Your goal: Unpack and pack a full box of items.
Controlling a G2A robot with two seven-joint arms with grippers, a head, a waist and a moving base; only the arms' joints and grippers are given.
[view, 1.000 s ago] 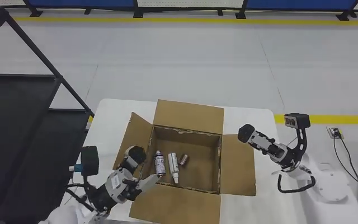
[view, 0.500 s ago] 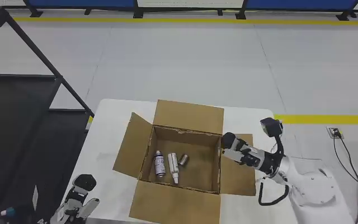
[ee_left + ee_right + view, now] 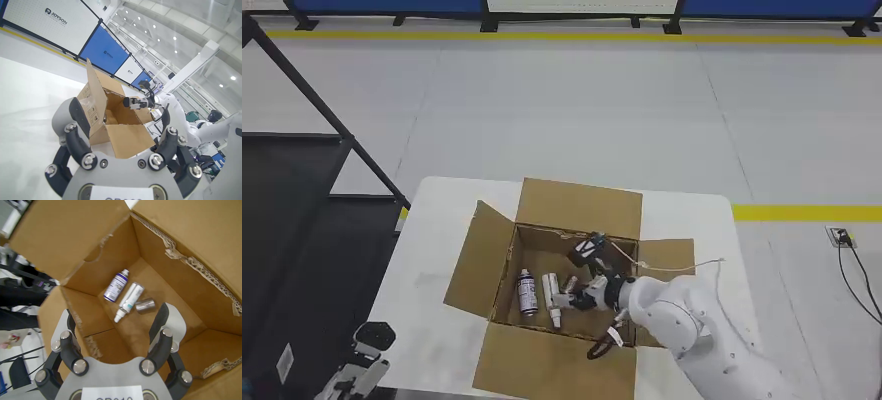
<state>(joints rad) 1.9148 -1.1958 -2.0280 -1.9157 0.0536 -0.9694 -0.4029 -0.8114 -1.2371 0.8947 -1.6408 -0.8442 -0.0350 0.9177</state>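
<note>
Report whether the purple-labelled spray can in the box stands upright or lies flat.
Lying flat: the purple-labelled spray can rests on its side on the floor of the brown cardboard box.

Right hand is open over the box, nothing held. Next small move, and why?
Probably lower the right hand straight into the box onto the white bottle: it lies flat roughly between the open fingers, crosswise to their closing line, with the purple can and metal cylinder close on either side.

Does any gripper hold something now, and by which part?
Nothing is held. Both the left gripper and the right gripper, above the box, are open.
</note>
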